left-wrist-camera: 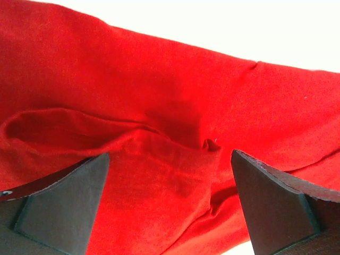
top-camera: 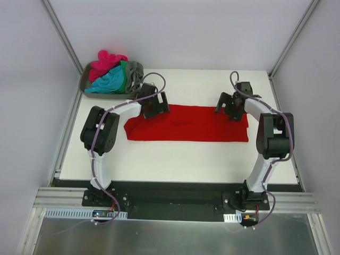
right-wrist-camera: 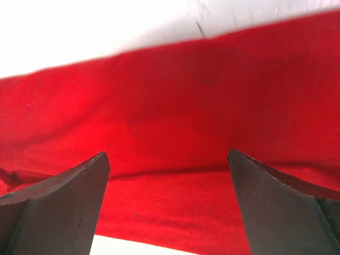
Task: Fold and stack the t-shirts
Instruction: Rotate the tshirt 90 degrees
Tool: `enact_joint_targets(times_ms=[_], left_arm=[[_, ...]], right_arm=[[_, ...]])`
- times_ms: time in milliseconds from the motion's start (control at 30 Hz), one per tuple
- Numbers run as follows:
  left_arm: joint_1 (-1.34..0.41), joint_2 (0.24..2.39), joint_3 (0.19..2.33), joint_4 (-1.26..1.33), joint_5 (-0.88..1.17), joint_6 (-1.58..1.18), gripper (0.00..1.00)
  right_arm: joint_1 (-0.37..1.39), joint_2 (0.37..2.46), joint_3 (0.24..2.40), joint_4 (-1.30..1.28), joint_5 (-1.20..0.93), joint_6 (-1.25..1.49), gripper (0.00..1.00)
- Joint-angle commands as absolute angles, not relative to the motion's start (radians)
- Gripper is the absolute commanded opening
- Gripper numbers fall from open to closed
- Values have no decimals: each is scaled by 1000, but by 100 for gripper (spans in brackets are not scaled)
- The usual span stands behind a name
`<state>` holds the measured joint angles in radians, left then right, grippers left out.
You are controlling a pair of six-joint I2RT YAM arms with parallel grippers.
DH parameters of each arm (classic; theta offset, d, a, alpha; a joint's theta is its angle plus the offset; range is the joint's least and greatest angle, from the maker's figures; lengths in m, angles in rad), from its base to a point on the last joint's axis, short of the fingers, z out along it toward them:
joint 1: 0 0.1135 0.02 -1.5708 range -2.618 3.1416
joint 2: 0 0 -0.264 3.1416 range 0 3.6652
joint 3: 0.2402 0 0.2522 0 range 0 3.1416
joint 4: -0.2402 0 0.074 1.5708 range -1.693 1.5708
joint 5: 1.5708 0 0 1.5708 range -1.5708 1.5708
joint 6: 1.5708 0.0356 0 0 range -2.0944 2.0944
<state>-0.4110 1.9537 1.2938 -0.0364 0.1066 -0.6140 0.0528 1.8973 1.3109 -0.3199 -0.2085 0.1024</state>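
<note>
In the top view, a red t-shirt (top-camera: 186,125) is seen laid flat as a long band across the middle of the white table (top-camera: 175,159). The left claw (top-camera: 155,109) is placed over the upper left end of the band, and the right claw (top-camera: 229,109) over its upper right end. In the upper left of the frame a grey tray (top-camera: 86,85) is seen, in which a pink t-shirt (top-camera: 108,61), a teal t-shirt (top-camera: 109,82), a green t-shirt (top-camera: 124,74) and a grey t-shirt (top-camera: 136,70) are heaped together.

In the left wrist view, most of the frame is filled by the red t-shirt (left-wrist-camera: 159,95), with a raised crease at centre left. The left claw (left-wrist-camera: 170,156) is seen released, its two dark fingers (left-wrist-camera: 58,202) spread to the lower corners and nothing gripped between them. White table is shown along the top.

In the right wrist view, the red t-shirt (right-wrist-camera: 175,106) is spread across the middle. The right claw (right-wrist-camera: 167,155) is likewise released, with fingers (right-wrist-camera: 58,202) wide apart and cloth only behind them. White table is seen above and in a sliver at the bottom edge.
</note>
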Motion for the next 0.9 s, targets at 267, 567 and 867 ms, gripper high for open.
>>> enact_joint_targets(times_ms=[267,567,867], left_arm=[[-405,2224,1653,-67,264,-696,99],[-472,2541,2145,-69,333,-833,99],[-491,2804,2424,119,265,-1109,99]], right_arm=[[124,1527,790,-321,-256,274,96],[570,1396,627,-287,-339,504,96],[756,1486,791,-199,-491,428,96]])
